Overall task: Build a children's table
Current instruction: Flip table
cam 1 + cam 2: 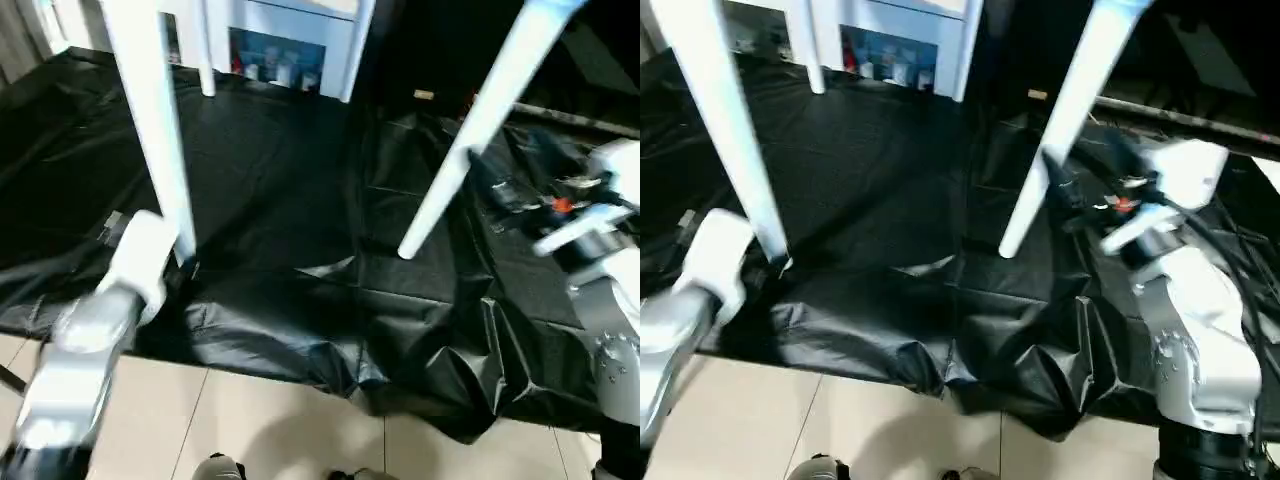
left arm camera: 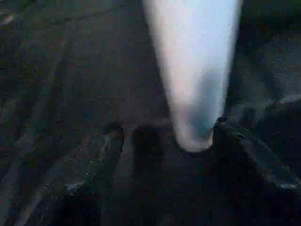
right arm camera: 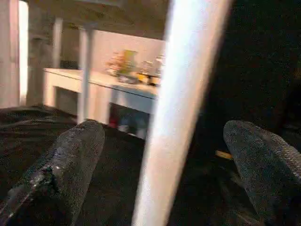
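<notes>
Two white legs (image 1: 150, 110) (image 1: 470, 140) stand over black sheeting (image 1: 280, 220), the right gripper (image 3: 164, 165) spread wide around the right leg, the left gripper's (image 1: 185, 265) state unclear.

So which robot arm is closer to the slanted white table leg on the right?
Right. The right pincer has its open fingers either side of the slanted white tube leg; the left arm is by the other near leg.

A pale tiled floor (image 1: 250, 420) carries a crumpled black plastic sheet (image 1: 280, 190). Two long white tapered tube legs (image 1: 150, 120) stand with their tips on that sheet, well apart
</notes>
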Robot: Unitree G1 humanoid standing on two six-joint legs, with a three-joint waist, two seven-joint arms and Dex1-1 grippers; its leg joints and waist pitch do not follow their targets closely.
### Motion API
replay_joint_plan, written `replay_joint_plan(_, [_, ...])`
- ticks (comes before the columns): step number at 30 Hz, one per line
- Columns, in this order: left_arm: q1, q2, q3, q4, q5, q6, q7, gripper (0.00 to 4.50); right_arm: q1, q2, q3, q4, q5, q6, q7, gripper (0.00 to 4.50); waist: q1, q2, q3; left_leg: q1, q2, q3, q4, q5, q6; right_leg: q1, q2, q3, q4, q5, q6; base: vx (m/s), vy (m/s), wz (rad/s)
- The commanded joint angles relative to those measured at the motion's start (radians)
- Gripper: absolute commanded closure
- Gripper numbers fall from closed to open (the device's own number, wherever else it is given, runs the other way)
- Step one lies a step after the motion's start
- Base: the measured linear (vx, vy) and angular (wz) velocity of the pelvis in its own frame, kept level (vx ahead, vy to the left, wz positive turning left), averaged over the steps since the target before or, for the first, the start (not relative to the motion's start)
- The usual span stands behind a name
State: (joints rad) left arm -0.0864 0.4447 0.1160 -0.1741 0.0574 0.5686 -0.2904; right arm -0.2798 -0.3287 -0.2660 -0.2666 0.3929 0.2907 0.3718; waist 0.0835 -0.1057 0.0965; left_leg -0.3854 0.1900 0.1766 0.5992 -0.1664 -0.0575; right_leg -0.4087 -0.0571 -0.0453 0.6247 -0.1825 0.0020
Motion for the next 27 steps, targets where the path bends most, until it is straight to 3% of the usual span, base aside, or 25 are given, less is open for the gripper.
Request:
replay_joint_plan(1, [0.019,0.001,0.028,-0.059,0.016,0.03,0.028,0.74,-0.017,-0.008,-0.01,0.059,0.004,0.004,0.008,0.0,-0.003,0.027,-0.048,0.033,0.037,-0.023,-0.086,-0.389,-0.045,0.014,-0.069,0.044,-0.099,-0.41,-0.094,0.0,0.0,0.0])
replay_joint_plan(6, [0.074,0.001,0.06,-0.147,-0.003,0.064,0.021,0.35,-0.054,-0.031,0.048,0.196,0.021,-0.011,0.145,0.0,-0.003,0.027,-0.038,0.032,0.038,-0.03,-0.089,-0.429,-0.04,0.012,-0.075,0.041,-0.109,-0.486,-0.081,0.0,0.0,0.0])
replay_joint_plan(7, [0.111,0.01,0.074,-0.203,-0.024,0.077,-0.003,0.27,-0.123,-0.037,0.068,0.341,-0.007,-0.058,0.186,0.0,-0.003,0.025,-0.035,0.032,0.039,-0.031,-0.09,-0.435,-0.039,0.01,-0.078,0.039,-0.11,-0.489,-0.089,0.0,0.0,0.0])
replay_joint_plan(8, [0.13,0.013,0.082,-0.227,-0.039,0.08,-0.018,0.15,-0.165,-0.031,0.061,0.412,-0.005,-0.066,0.193,0.0,-0.008,0.024,-0.029,0.025,0.037,-0.034,-0.093,-0.435,-0.04,0.013,-0.078,0.037,-0.11,-0.497,-0.092,0.0,0.0,0.0])
replay_joint_plan(9, [0.147,0.017,0.089,-0.248,-0.053,0.079,-0.035,0.15,-0.207,-0.027,0.054,0.485,-0.017,-0.092,0.187,0.0,-0.011,0.024,-0.031,0.023,0.036,-0.035,-0.094,-0.433,-0.043,0.017,-0.078,0.035,-0.111,-0.504,-0.098,0.0,0.0,0.0])
replay_joint_plan(10, [0.147,0.017,0.089,-0.248,-0.053,0.079,-0.035,0.06,-0.207,-0.027,0.054,0.485,-0.017,-0.092,0.187,0.0,-0.012,0.027,-0.031,0.024,0.036,-0.032,-0.092,-0.42,-0.043,0.014,-0.077,0.036,-0.111,-0.478,-0.104,0.0,0.0,0.0])
replay_joint_plan(12, [0.206,0.023,0.1,-0.314,-0.117,0.048,-0.104,0.06,-0.311,-0.019,0.026,0.659,-0.028,-0.145,0.171,0.0,-0.009,0.025,-0.024,0.028,0.036,-0.03,-0.092,-0.42,-0.036,0.006,-0.079,0.039,-0.107,-0.46,-0.12,0.0,0.0,0.0])
replay_joint_plan(13, [0.237,0.025,0.101,-0.354,-0.144,0.064,-0.131,0.06,-0.347,-0.02,0.021,0.718,-0.033,-0.167,0.171,0.0,-0.009,0.021,-0.023,0.02,0.036,-0.03,-0.094,-0.407,-0.036,0.015,-0.08,0.037,-0.104,-0.45,-0.126,0.0,0.0,0.0])
replay_joint_plan(14, [0.241,0.025,0.102,-0.359,-0.147,0.067,-0.135,0.06,-0.352,-0.021,0.02,0.726,-0.033,-0.17,0.172,0.0,-0.008,0.022,-0.024,0.02,0.037,-0.029,-0.093,-0.391,-0.034,0.015,-0.08,0.039,-0.103,-0.427,-0.128,0.0,0.0,0.0])
replay_joint_plan(15, [0.285,0.035,0.094,-0.406,-0.176,0.082,-0.172,0.06,-0.383,-0.025,0.024,0.769,-0.04,-0.189,0.183,0.0,-0.002,0.019,-0.02,0.027,0.038,-0.02,-0.091,-0.367,-0.024,0.005,-0.072,0.042,-0.103,-0.374,-0.13,0.0,0.0,0.0])
replay_joint_plan(17, [0.339,0.05,0.079,-0.458,-0.199,0.088,-0.212,0.06,-0.414,-0.029,0.033,0.81,-0.034,-0.197,0.22,0.0,0.0,0.016,-0.017,0.013,0.038,-0.022,-0.094,-0.338,-0.013,0.017,-0.074,0.042,-0.092,-0.341,-0.145,0.0,0.0,0.0])
replay_joint_plan(18, [0.352,0.049,0.078,-0.469,-0.211,0.087,-0.222,0.06,-0.42,-0.03,0.039,0.82,-0.031,-0.195,0.239,0.0,0.004,0.019,-0.018,0.016,0.039,-0.019,-0.092,-0.311,-0.007,0.015,-0.073,0.043,-0.09,-0.312,-0.143,0.0,0.0,0.0])
replay_joint_plan(19, [0.369,0.046,0.077,-0.484,-0.231,0.091,-0.233,0.06,-0.436,-0.034,0.052,0.857,-0.032,-0.206,0.274,0.0,0.005,0.02,-0.02,0.024,0.039,-0.013,-0.087,-0.297,0.002,0.009,-0.068,0.045,-0.087,-0.265,-0.161,0.0,0.0,0.0])
replay_joint_plan(22, [0.401,0.034,0.069,-0.517,-0.289,0.08,-0.267,0.06,-0.474,-0.047,0.11,0.967,-0.044,-0.218,0.444,0.0,0.008,0.017,-0.022,0.014,0.039,-0.011,-0.085,-0.243,0.025,0.023,-0.071,0.044,-0.081,-0.209,-0.194,0.0,0.0,0.0])
replay_joint_plan(26, [0.399,0.024,0.072,-0.535,-0.335,0.077,-0.29,0.06,-0.474,-0.056,0.181,0.999,-0.06,-0.18,0.625,0.0,0.01,0.016,-0.027,0.012,0.042,-0.01,-0.081,-0.15,0.059,0.033,-0.068,0.042,-0.069,-0.101,-0.232,0.0,0.0,0.0])
replay_joint_plan(27, [0.397,0.027,0.073,-0.536,-0.336,0.075,-0.292,0.06,-0.467,-0.058,0.198,0.986,-0.056,-0.16,0.662,0.0,0.008,0.011,-0.028,0.012,0.042,-0.008,-0.081,-0.144,0.065,0.036,-0.068,0.042,-0.07,-0.103,-0.238,0.0,0.0,0.0])
